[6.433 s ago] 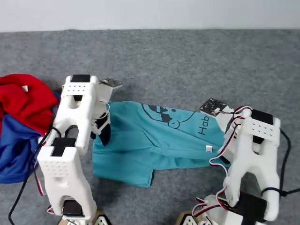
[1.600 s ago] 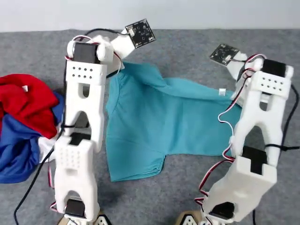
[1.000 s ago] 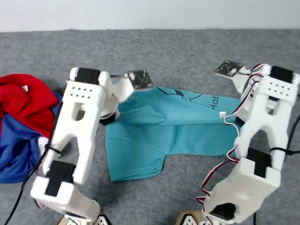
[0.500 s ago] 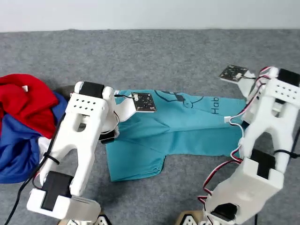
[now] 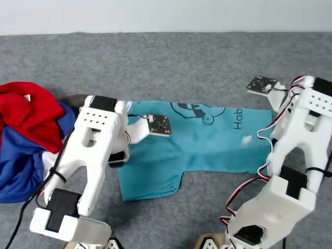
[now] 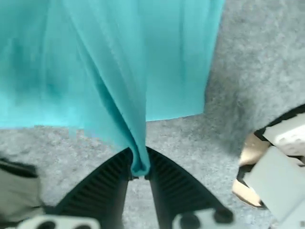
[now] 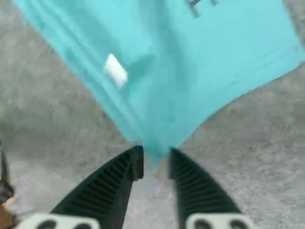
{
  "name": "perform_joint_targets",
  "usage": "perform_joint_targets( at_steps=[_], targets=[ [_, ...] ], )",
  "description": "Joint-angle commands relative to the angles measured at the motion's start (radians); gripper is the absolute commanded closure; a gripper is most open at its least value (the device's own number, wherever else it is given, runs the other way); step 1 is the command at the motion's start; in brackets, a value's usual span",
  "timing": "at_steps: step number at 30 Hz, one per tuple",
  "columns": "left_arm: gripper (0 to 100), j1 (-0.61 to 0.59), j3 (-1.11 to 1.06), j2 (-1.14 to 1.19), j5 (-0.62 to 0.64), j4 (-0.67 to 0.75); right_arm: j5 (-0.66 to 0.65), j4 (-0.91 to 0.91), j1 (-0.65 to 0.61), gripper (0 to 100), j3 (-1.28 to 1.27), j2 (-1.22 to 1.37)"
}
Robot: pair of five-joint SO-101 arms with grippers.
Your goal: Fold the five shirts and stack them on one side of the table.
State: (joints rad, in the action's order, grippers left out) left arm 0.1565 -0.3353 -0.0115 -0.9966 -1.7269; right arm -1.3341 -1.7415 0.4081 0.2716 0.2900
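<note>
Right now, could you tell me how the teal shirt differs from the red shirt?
The teal shirt lies spread out between the arms; the red shirt sits crumpled in a heap. The left gripper pinches the teal shirt's edge and the right gripper is letting go of it; the red shirt is untouched. Both are on the grey table.

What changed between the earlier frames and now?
The left hand and right hand, each pinching an edge of the teal cloth T-shirt, drew it from the far side back toward the near side and down, folding a printed layer over. The red and blue shirt pile stayed put.
</note>
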Motion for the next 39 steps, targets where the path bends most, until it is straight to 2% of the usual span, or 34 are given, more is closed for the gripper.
perform_joint_targets(
  at_steps=[1, 6, 8, 12, 15, 17, 21, 25, 30, 35, 39],
  targets=[
    [98, 0.0, -0.051, -0.126, -0.011, -0.031, -0.014, -0.039, 0.031, 75.2, 0.015, -0.084],
    [84, 0.012, -0.148, -0.342, 0.008, -0.029, -0.012, -0.03, 0.031, 75.8, 0.015, -0.091],
    [81, 0.046, -0.16, -0.404, 0.095, -0.029, -0.008, 0.001, 0.015, 77.2, 0.014, -0.091],
    [80, 0.121, -0.15, -0.451, 0.204, -0.028, 0.0, 0.036, -0.045, 83.6, 0.009, -0.09],
    [81, 0.123, -0.11, -0.454, 0.267, -0.023, 0.087, 0.03, -0.124, 90.5, 0.009, -0.09],
    [85, 0.084, -0.054, -0.454, 0.302, -0.023, 0.17, 0.03, -0.182, 93.9, 0.009, -0.09],
    [99, -0.044, 0.054, -0.462, 0.342, -0.025, 0.321, -0.005, -0.303, 98.5, 0.009, -0.09],
    [99, -0.295, 0.147, -0.462, 0.423, -0.021, 0.448, -0.031, -0.449, 99.0, 0.008, -0.088],
    [99, -0.606, 0.229, -0.462, 0.436, 0.021, 0.62, -0.022, -0.67, 99.0, 0.008, -0.013],
    [99, -0.818, 0.234, -0.462, 0.436, 0.058, 0.824, 0.035, -0.886, 99.0, 0.014, 0.128],
    [99, -0.934, 0.234, -0.462, 0.439, 0.064, 0.875, 0.105, -0.987, 99.0, 0.014, 0.166]
  ],
)
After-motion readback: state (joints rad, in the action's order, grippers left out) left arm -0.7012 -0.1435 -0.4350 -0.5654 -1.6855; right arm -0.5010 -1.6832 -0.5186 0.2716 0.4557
